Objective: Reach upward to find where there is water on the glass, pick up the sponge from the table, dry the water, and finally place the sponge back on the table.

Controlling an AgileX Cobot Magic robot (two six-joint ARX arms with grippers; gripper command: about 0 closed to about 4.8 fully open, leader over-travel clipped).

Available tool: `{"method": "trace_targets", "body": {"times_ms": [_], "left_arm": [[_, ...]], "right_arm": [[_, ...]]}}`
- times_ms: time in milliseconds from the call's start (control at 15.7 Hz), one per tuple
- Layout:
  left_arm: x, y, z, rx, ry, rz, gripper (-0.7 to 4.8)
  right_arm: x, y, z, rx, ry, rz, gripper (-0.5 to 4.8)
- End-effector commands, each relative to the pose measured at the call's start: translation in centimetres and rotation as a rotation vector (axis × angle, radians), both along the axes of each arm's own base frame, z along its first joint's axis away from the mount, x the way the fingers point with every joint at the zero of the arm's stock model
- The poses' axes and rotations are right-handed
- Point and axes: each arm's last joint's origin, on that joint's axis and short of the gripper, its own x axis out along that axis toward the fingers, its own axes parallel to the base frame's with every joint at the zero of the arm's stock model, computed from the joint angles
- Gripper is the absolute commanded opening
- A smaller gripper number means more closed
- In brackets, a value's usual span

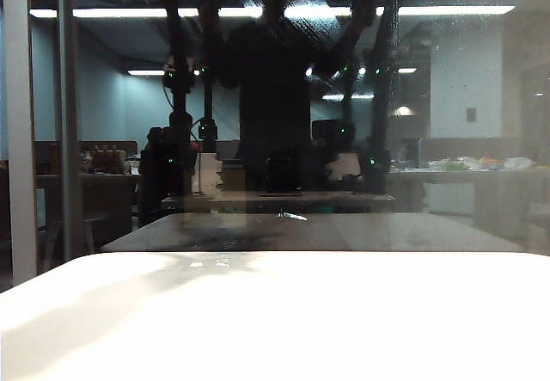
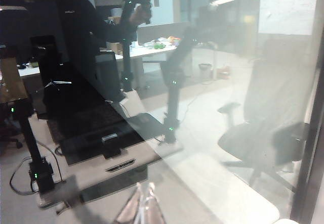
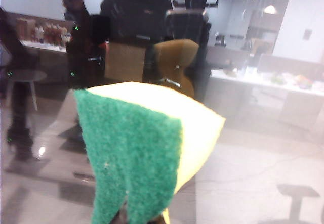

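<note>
Yellow-green sponge (image 3: pixel 147 148) pinched in closed right gripper (image 3: pixel 144 219), left gripper seen only at its fingertips

right tool hidden behind sponge (image 3: pixel 147 148), sponge base cut off, left tool tips blurred

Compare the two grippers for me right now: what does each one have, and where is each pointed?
The right gripper is shut on the sponge, green scouring side toward its wrist camera; the left gripper carries nothing, and only its pale fingertips show. Whether the left one is open, I cannot tell. Both face the glass. Neither shows in the exterior view.
</note>
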Motion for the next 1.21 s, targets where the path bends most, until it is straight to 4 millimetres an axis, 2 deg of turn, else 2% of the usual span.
{"method": "trace_targets", "body": {"times_ms": [64,255,383,638,829,957,1212], "left_arm": [[-0.3,0.0,0.2,-0.003,-0.016,-0.004,-0.05],[-0.4,0.0,0.2,-0.006,-0.014,-0.005,-0.04],[-0.3,0.0,0.2,-0.026,-0.002,-0.007,-0.05],[-0.3,0.0,0.2,-0.025,0.000,-0.007,-0.05],[-0.3,0.0,0.1,-0.024,0.011,-0.007,-0.05],[-0.3,0.0,0.1,-0.024,0.012,-0.007,-0.05],[-0.3,0.0,0.0,-0.024,0.021,-0.007,-0.05]], "right_arm": [[-2.0,0.2,0.6,0.006,0.004,0.006,-0.09],[-3.8,0.6,0.7,0.001,0.034,0.013,-0.09],[-5.9,0.6,0.9,-0.022,0.021,-0.012,-0.09],[-9.5,0.6,-1.3,-0.020,0.077,-0.033,-0.09],[-11.8,0.8,-4.4,-0.020,0.147,-0.020,-0.09],[-13.9,0.9,-8.1,-0.019,0.218,-0.011,-0.09],[-15.5,1.3,-15.1,-0.017,0.361,0.031,-0.09]]}}
